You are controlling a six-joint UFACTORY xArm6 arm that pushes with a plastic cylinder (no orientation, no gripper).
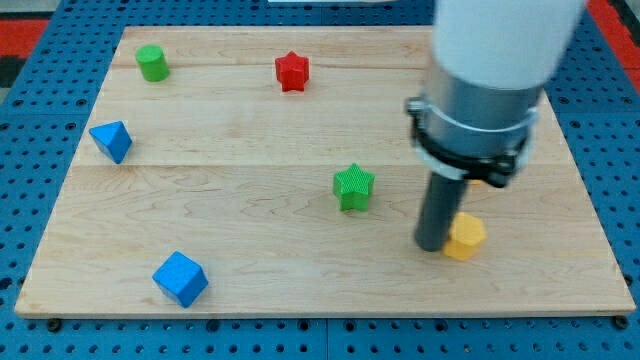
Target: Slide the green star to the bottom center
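The work surface is a pale wooden board [250, 140] resting on a blue perforated base [30, 80] that shows on all sides of it. The arm enters from the view's top right as a wide white cylinder [505, 40] above a grey collar with a black clamp ring [470, 140], below which the straight dark rod descends to the board. My tip [431, 246] stands in the view's lower right part of the board, directly against the view's left side of the yellow block [466, 237], whose shape looks hexagonal but is partly hidden by the rod; whether the two actually touch cannot be told. The tool is a plain rod with no jaws, so it grips nothing and has no open or closed state. The green star-shaped block [354, 186] lies near the middle of the board, slightly toward the view's right, to the view's upper left of my tip and clearly apart from it. The red star-shaped block [292, 71] sits near the view's top edge, at centre. The green cylindrical block [152, 63] stands in the view's top left corner area. The blue wedge-like block [111, 140] lies near the view's left edge, and the blue cube-like block [180, 278] lies near the view's bottom left
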